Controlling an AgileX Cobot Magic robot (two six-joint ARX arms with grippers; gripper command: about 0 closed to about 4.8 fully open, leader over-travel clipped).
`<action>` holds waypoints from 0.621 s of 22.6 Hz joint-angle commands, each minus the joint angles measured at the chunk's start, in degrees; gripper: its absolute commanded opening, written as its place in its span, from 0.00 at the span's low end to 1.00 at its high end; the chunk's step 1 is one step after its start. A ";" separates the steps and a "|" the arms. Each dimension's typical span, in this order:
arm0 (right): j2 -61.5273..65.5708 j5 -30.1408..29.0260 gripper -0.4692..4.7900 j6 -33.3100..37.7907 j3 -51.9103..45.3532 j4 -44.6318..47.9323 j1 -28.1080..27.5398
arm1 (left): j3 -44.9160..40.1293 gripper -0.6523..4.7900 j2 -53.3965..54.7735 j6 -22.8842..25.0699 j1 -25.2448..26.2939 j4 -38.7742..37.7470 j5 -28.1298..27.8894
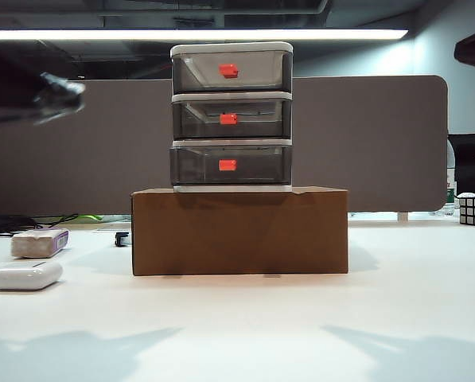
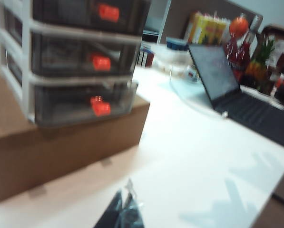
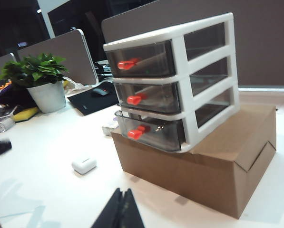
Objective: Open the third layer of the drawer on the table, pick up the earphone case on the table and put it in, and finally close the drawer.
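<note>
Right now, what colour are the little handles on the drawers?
Red-orange handles on smoky grey drawers; the exterior view shows them best.

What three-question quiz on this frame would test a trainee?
1. True or false: the third layer of the drawer is shut.
2. The earphone case lies on: A) the cardboard box; B) the table; C) a drawer.
3. How do the left gripper and right gripper stand?

Key: 1 true. 2 B, on the left of the exterior view. 3 Both shut and empty, above the table.
</note>
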 commanded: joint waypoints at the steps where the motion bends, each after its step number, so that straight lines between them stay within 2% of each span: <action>1: 1.16 1.33 0.08 -0.55 1.62 -4.28 1.66 | 0.26 0.11 7.61 -0.72 -0.70 12.76 -7.08; 3: 5.01 2.19 0.08 -2.89 4.09 -5.64 1.90 | 1.55 0.12 15.23 -0.39 -0.52 15.37 -8.28; 4: 6.60 2.62 0.08 -3.98 4.98 -5.68 1.88 | 2.27 0.16 18.10 -0.09 -0.52 16.33 -8.48; 5: 8.85 3.54 0.08 -5.49 6.23 -5.68 1.88 | 3.30 0.24 21.90 -0.02 -0.52 17.99 -9.38; 8: 22.53 4.24 0.08 -9.07 12.24 -3.54 1.86 | 10.10 0.46 42.42 0.04 -0.55 29.79 -10.36; 14: 40.15 0.50 0.08 -9.73 18.47 5.33 1.95 | 17.27 0.46 60.33 -0.17 -1.46 38.53 -11.61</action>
